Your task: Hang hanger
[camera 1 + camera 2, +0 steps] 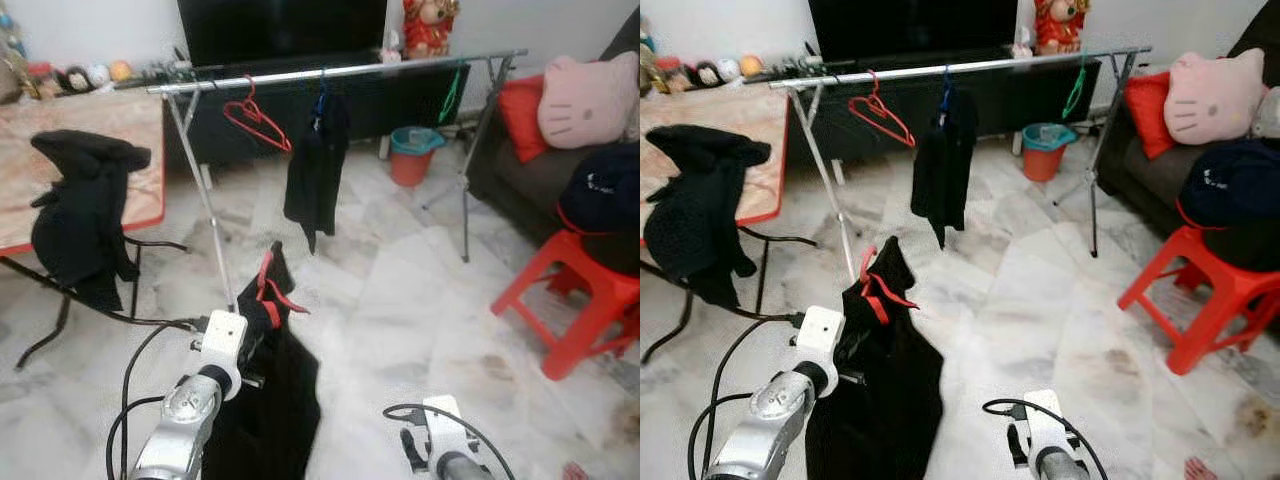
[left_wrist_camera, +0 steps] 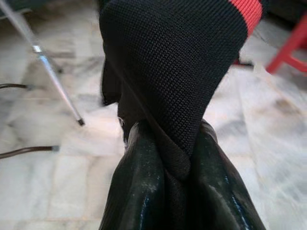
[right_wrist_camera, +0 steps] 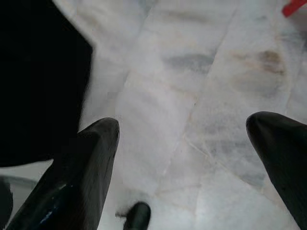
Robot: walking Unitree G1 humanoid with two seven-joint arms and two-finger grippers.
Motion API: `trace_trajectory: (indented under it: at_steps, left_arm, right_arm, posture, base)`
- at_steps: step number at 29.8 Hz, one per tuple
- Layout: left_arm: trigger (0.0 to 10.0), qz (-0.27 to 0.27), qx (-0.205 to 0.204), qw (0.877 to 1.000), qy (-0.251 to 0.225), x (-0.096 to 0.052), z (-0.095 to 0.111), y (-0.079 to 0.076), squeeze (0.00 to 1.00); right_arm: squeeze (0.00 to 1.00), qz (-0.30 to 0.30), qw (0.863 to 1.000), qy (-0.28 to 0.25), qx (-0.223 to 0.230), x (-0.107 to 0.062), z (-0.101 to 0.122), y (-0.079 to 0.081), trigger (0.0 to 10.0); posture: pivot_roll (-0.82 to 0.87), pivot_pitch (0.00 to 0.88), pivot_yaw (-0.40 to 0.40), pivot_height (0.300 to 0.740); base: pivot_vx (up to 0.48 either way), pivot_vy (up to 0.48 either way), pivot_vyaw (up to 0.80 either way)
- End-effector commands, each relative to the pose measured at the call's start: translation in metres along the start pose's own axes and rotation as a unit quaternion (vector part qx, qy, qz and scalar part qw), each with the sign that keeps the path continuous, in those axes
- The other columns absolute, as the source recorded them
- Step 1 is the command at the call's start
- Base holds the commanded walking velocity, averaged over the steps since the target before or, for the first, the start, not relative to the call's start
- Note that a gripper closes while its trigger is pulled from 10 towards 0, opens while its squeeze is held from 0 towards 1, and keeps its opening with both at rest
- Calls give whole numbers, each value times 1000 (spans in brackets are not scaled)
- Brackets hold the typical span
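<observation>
Left arm [image 1: 200, 400] lifts hangered garment [image 1: 275, 400]

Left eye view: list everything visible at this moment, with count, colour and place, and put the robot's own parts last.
Metal clothes rack: one, silver, across the room ahead.
Empty plastic hanger: one, red, on the rail's left part.
Hung black garment: one, mid-rail, on a blue hanger.
Green hanger: one, rail's right end.
Plastic bucket: one, red with teal rim, on the floor behind the rack.
Plastic stool: one, red, at right.
Pink cat-face cushion: one, on the dark sofa.
Black garment on red hanger: one, held up at lower left.
Folding table: one, red-edged, at left, black clothing draped over it.
Left gripper: clamped on the held garment.
Right gripper: open above the marble floor.
</observation>
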State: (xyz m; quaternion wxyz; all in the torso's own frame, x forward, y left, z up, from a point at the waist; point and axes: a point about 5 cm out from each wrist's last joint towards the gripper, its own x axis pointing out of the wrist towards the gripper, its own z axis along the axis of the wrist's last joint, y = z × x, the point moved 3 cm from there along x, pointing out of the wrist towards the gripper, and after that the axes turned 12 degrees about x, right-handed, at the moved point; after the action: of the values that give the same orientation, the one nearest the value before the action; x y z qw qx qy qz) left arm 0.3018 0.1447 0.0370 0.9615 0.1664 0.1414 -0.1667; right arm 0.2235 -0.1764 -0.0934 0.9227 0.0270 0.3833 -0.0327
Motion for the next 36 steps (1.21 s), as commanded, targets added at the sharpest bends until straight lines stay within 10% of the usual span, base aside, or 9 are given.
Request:
trace_trajectory:
  at_steps: [1, 7, 10, 26, 28, 36]
  left_arm:
    - [10000, -11, 26, 999, -44, 4, 29, 3, 0]
    - [10000, -31, 53, 996, -58, 7, 43, 6, 0]
    - [10000, -55, 70, 993, -75, 6, 57, 7, 0]
    - [10000, -161, 115, 972, -125, -14, 85, -13, 0]
    - [10000, -167, 119, 972, -117, -18, 80, -15, 0]
    - [10000, -180, 121, 970, -109, -22, 78, -18, 0]
  right_arm:
    - [0, 10, 1000, -23, -8, 0, 7, 2, 10000]
    - [0, 61, 985, -71, -144, 2, 30, 14, 10000]
    - [0, 120, 951, -229, -169, 4, 167, 39, 10000]
    - [0, 178, 905, -344, -174, -21, 214, 48, 10000]
    - [1000, 194, 902, -338, -186, -22, 204, 46, 10000]
    - [1000, 234, 896, -268, -265, -17, 164, 43, 10000]
  posture:
    - [56, 0, 4, 740]
    - [58, 0, 3, 740]
    - [57, 0, 3, 740]
    - [55, 0, -4, 740]
    - [52, 0, -6, 740]
    - [52, 0, -9, 740]
  base:
    - [0, 0, 0]
    - [0, 0, 0]
    - [0, 0, 0]
    - [0, 0, 0]
    - [0, 0, 0]
    - [0, 0, 0]
